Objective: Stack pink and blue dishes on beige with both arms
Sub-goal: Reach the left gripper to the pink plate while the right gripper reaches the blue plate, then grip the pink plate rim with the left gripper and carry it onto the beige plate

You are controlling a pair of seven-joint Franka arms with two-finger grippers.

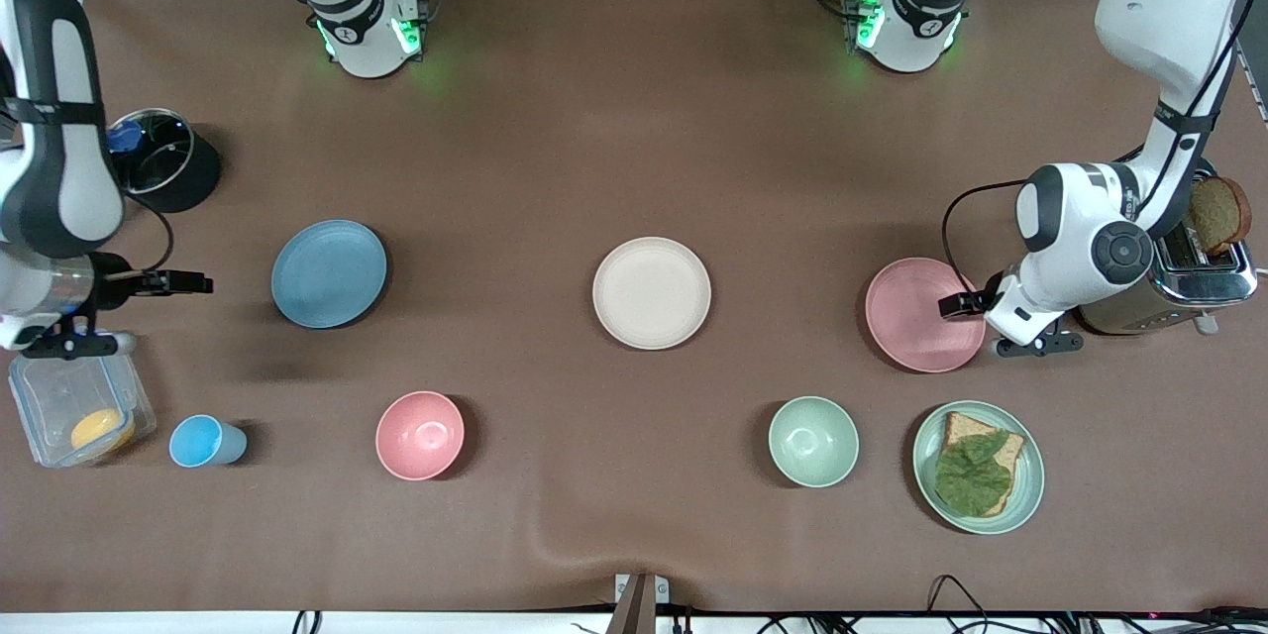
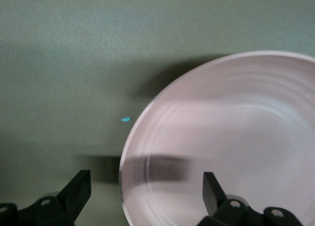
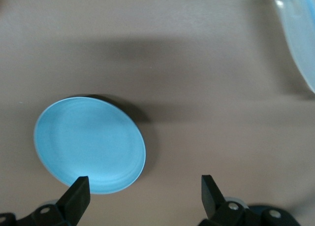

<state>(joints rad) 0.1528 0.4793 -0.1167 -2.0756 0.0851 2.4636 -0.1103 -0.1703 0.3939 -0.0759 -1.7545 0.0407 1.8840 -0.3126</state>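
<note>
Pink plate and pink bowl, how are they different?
The pink plate is flat and wide; the pink bowl is deep and smaller across. The plate lies toward the left arm's end, by the open left gripper; the bowl sits nearer the front camera. Both are round, pink and empty.

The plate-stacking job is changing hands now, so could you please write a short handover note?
Left claw: open, straddling the pink plate's rim at the left arm's end of the table.
Right claw: open, beside the blue plate, not gripping it.
Beige plate: bare, mid-table between them.
Done: nothing stacked.
Left: grip both plates and stack them on the beige one.
</note>
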